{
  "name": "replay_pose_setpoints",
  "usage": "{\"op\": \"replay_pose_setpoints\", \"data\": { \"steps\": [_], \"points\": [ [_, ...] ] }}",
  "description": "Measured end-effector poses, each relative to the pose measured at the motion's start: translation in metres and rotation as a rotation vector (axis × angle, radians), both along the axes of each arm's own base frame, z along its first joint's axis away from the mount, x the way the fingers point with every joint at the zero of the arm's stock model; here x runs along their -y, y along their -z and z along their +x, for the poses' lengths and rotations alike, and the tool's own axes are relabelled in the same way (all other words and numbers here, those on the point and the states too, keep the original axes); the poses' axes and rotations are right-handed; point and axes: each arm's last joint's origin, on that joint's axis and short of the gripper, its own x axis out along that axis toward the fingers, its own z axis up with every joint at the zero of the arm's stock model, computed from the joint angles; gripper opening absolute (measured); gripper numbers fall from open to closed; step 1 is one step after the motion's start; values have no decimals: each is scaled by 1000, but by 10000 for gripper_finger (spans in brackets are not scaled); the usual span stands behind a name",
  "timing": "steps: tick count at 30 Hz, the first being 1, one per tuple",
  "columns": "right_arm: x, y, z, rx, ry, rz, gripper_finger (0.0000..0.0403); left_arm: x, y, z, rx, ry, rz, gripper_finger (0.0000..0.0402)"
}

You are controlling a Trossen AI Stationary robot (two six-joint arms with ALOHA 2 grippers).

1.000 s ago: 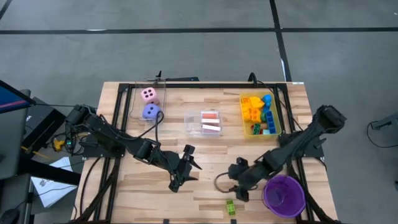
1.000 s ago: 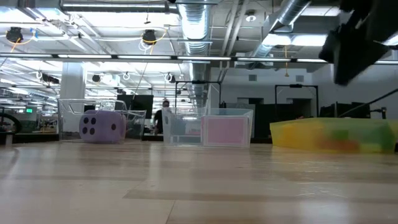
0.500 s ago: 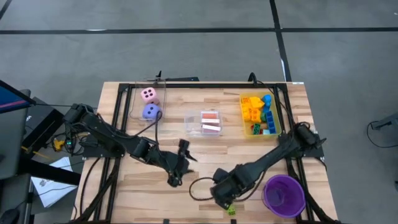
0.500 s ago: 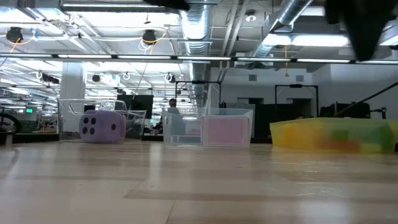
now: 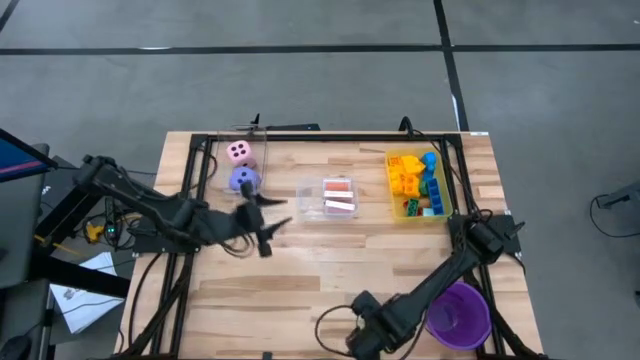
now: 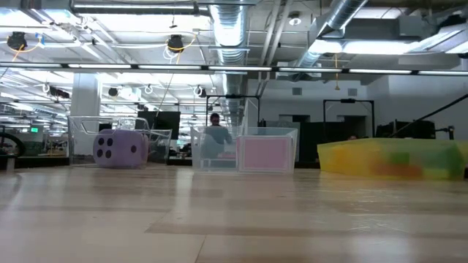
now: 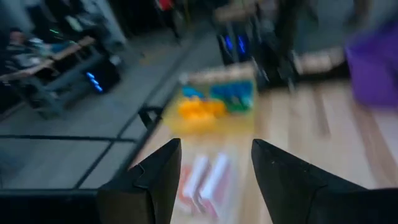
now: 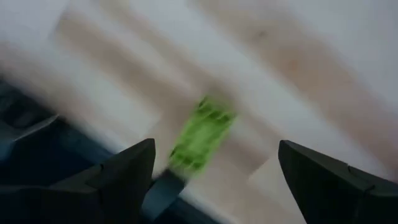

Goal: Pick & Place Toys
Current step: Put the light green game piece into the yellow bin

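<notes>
On the wooden table (image 5: 330, 260), going left to right, a pink die (image 5: 239, 151) and a purple die (image 5: 242, 179) sit in a clear bin at about ten o'clock. The left gripper (image 5: 266, 222) hovers just beside them, its fingers apart and holding nothing. At the centre, two pink-backed cards (image 5: 339, 205) lie in a second clear bin (image 5: 338, 197). At one o'clock a yellow bin (image 5: 417, 184) holds many bricks, too many to count. The right gripper (image 8: 211, 171), at six o'clock by the table's near edge, stands wide open over one green brick (image 8: 203, 142), which lies between its fingers. A purple cup (image 5: 457, 315) stands at five o'clock. Beyond is an open hall with ceiling ducts.
</notes>
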Motion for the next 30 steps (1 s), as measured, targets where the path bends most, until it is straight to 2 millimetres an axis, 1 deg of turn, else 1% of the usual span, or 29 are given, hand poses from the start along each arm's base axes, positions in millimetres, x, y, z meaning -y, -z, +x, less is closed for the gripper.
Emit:
{"op": "replay_pose_setpoints", "data": {
  "steps": [2,4,5,7,8,10,12,14,16,19,21,23,30],
  "points": [
    [-2,4,-6,-22,44,-35,333,-8,-7,-7,92,-38,-33,191],
    [-6,8,-2,-5,93,-14,332,-16,-12,-13,172,-62,-65,191],
    [-6,10,-4,-20,105,-23,331,-19,-13,-15,197,-73,-74,191],
    [-9,15,-2,-21,130,-8,331,-25,-14,-16,244,-95,-86,191],
    [-10,16,1,-9,143,10,331,-27,-12,-17,244,-99,-74,191],
    [-9,18,0,-29,159,-3,331,-31,-11,-15,260,-110,-47,191],
    [-11,25,5,-17,181,21,331,-35,-11,-14,274,-110,-27,191],
    [-10,33,4,-49,197,-7,330,-36,-13,-13,290,-90,-21,191],
    [-14,41,9,-36,205,20,331,-39,-15,-12,306,-77,-23,191],
    [-15,46,8,-65,209,16,331,-41,-16,-11,316,-58,-27,191],
    [-17,49,10,-54,222,31,330,-41,-16,-11,316,-59,-26,191],
    [-18,51,5,-80,227,5,330,-41,-16,-11,318,-59,-25,191],
    [-23,52,0,-81,246,0,330,-41,-17,-11,323,-58,-22,191]
  ]
}}
